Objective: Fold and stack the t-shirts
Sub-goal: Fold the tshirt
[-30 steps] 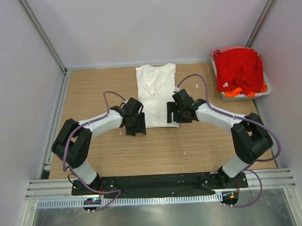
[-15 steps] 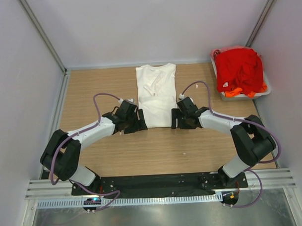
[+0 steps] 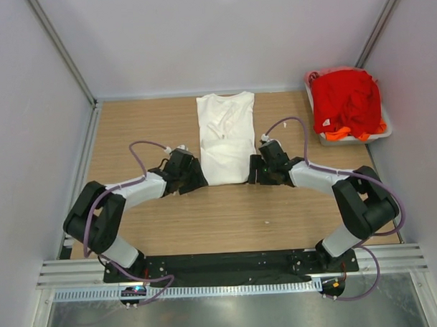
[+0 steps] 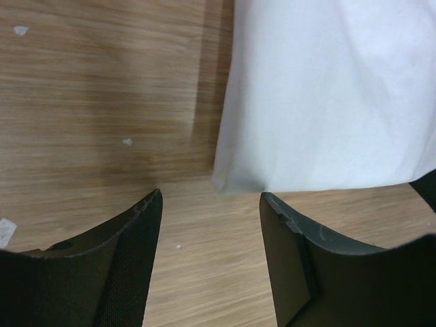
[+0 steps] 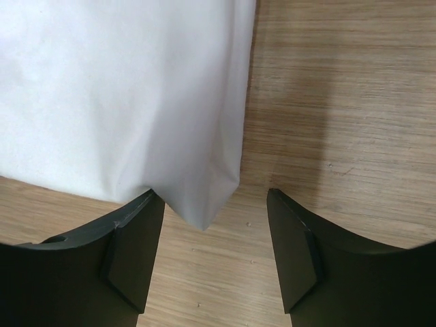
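Beside near corners of white t-shirt (image 3: 225,138), left tool (image 4: 210,194) wide, right tool (image 5: 212,193) wide.

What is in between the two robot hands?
The near end of the white shirt lies between the left gripper and the right gripper. The top view shows it.

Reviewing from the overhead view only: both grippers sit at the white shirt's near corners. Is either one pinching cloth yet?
Observer: No. The left gripper is open; the white shirt's near corner lies just ahead of the gap, unpinched.
Operator: And the right?
Observer: The right gripper is open too; that corner reaches in between its fingers, not clamped.
Operator: Is the cloth smooth there?
Observer: Not quite. A soft crease runs up from the right corner.
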`<control>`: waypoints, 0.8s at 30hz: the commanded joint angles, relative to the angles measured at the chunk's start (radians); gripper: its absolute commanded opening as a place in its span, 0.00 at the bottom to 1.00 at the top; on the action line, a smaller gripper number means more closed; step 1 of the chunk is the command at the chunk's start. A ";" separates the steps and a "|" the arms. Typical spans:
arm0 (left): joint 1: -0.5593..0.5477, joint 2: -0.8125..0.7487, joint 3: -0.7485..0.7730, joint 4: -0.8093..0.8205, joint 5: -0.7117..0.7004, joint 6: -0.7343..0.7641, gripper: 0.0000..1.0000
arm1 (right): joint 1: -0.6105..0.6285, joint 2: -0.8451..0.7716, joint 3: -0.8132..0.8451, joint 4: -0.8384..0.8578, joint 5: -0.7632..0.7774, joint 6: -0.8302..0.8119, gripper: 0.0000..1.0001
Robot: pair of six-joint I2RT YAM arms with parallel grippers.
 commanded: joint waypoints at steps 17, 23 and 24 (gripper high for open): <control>0.003 0.022 -0.040 0.185 0.051 -0.056 0.52 | -0.010 -0.177 -0.089 0.097 -0.065 0.052 0.67; 0.003 -0.005 -0.045 0.175 0.042 -0.054 0.52 | -0.013 -0.237 -0.111 0.118 -0.062 0.072 0.74; 0.003 -0.004 -0.045 0.175 0.040 -0.054 0.52 | -0.013 -0.220 -0.108 0.126 -0.067 0.072 0.75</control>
